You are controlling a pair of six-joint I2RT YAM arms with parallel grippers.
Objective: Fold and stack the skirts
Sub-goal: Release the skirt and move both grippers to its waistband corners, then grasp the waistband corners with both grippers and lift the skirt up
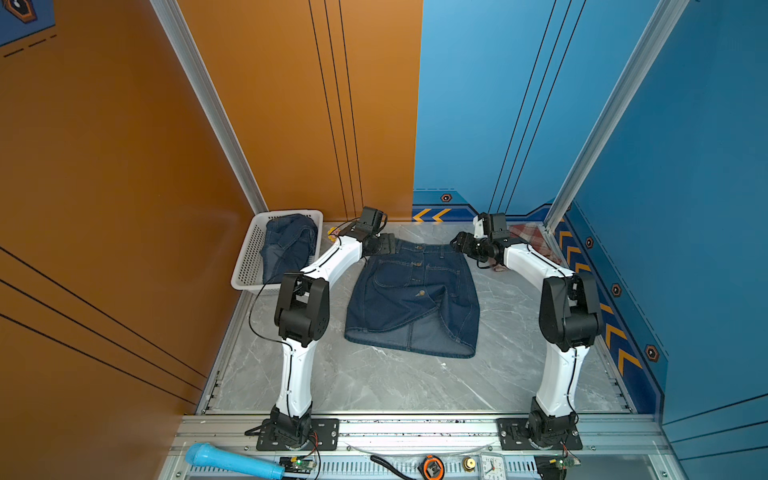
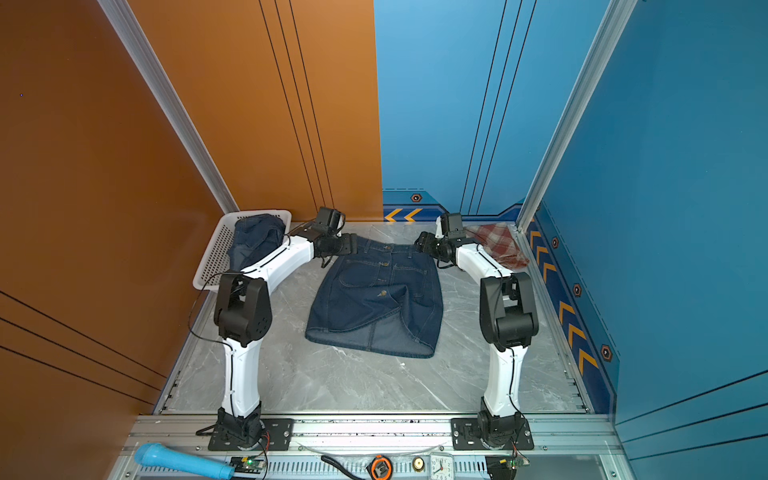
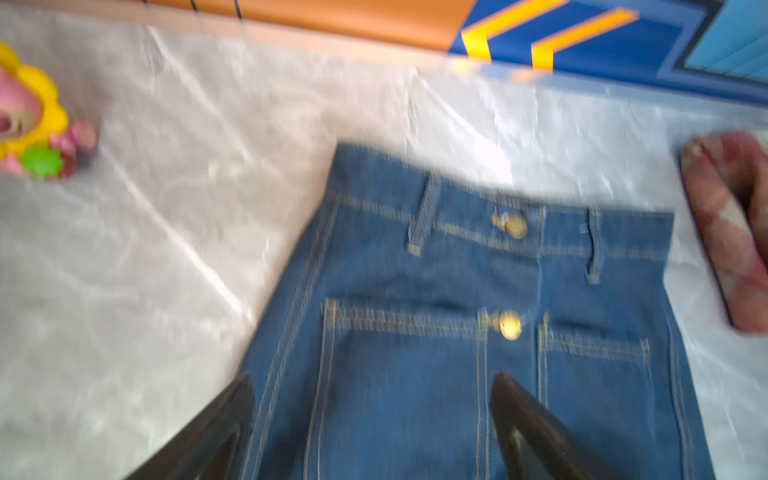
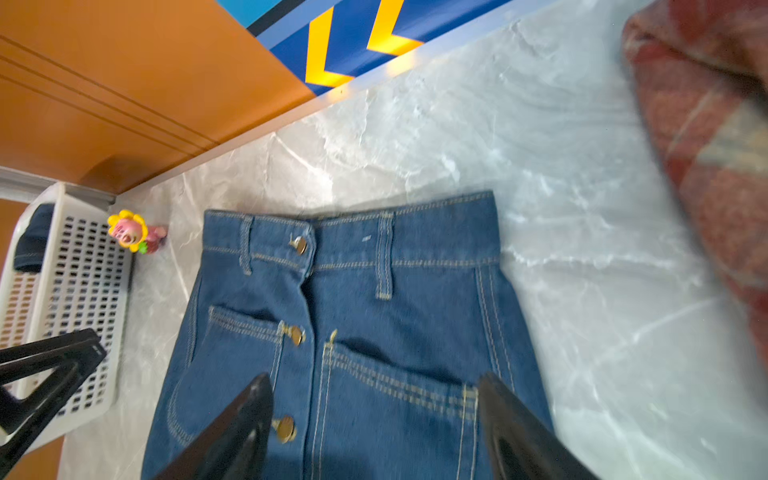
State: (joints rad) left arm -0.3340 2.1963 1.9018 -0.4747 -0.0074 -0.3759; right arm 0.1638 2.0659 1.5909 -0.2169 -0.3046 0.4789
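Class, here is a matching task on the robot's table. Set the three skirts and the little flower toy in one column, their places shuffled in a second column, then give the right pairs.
Column 1
1. buttoned denim skirt
2. plain denim skirt
3. plaid skirt
4. flower toy

Column 2
A. bunched inside the white basket
B. at the back, between the basket and the spread skirt
C. spread out in the middle of the table
D. lying in the far right corner

Pairs: 1-C, 2-A, 3-D, 4-B
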